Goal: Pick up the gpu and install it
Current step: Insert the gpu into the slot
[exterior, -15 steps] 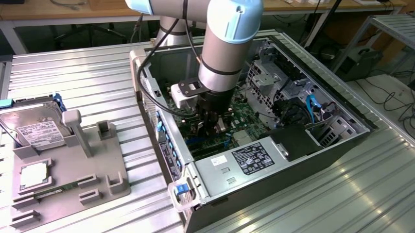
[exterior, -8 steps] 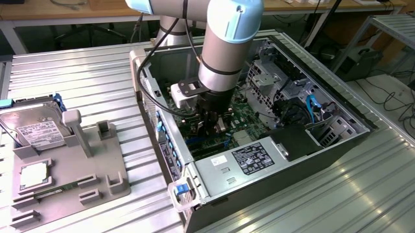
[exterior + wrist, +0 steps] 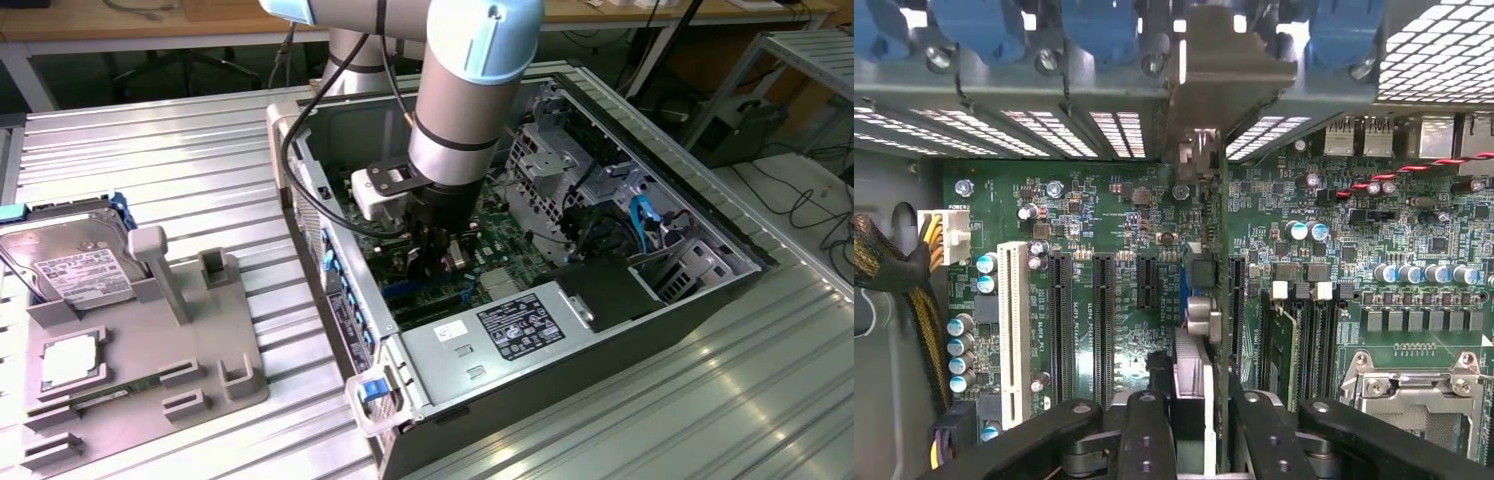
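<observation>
The step in hand is the installation: the gripper is lowered inside the open computer case, its fingers pinching the gpu by its upper edge. In the wrist view the card is seen edge-on, standing upright over the green motherboard, with its metal bracket reaching toward the rear wall of the case where the blue slot clips sit. Whether the card edge has entered a slot cannot be told.

By judgement, the next move calls for keeping the card upright and its lower edge in line with one long black slot while the bracket meets its opening in the rear wall.

Room is tight. Parallel slots lie just beside the card on both sides, and the memory sockets stand near. In the exterior view the power supply and drive cage flank the arm. The hard drive rests on the gray tray, well apart from the case.
</observation>
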### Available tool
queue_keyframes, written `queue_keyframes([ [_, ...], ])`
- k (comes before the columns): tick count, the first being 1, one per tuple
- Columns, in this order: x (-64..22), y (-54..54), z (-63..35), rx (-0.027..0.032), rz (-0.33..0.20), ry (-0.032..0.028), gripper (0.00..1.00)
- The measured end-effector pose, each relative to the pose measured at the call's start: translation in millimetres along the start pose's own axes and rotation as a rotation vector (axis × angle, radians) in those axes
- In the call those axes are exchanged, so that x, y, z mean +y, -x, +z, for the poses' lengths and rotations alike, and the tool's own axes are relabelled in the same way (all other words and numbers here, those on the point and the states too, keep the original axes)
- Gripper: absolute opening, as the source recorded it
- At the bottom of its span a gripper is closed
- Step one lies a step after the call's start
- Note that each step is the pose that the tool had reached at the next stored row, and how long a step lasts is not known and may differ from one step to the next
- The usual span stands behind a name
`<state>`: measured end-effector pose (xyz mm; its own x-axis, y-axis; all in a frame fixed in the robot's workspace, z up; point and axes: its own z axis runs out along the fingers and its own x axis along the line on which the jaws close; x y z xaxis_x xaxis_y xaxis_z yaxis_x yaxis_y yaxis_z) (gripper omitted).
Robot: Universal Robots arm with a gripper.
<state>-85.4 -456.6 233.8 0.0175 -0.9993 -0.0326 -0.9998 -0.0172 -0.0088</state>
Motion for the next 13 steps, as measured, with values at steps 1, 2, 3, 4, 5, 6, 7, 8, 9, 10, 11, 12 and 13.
queue_keyframes([
  [1,0.0,0.0,0.0,0.0009,0.000,0.0001,0.28],
  [2,0.0,0.0,0.0,0.0024,0.000,0.0001,0.28],
  [3,0.0,0.1,0.0,0.0047,0.000,0.0002,0.28],
  [4,0.0,0.1,0.0,0.0073,0.000,0.0002,0.28],
  [5,0.0,0.0,0.0,0.0088,0.000,0.0003,0.28],
  [6,0.0,0.0,0.0,0.0102,0.000,0.0003,0.28],
  [7,0.0,0.1,0.0,0.0118,0.000,0.0002,0.28],
  [8,0.0,0.2,0.0,0.0137,0.000,0.0003,0.28],
  [9,0.0,0.3,0.0,0.0170,0.000,0.0003,0.28],
  [10,0.1,0.5,-0.1,0.0214,0.000,0.0005,0.28],
  [11,0.0,0.9,0.0,0.0264,0.000,0.0005,0.28],
  [12,0.0,1.1,0.1,0.0307,0.000,0.0006,0.28],
  [13,-0.1,1.2,0.1,0.0353,0.000,0.0006,0.28],
])
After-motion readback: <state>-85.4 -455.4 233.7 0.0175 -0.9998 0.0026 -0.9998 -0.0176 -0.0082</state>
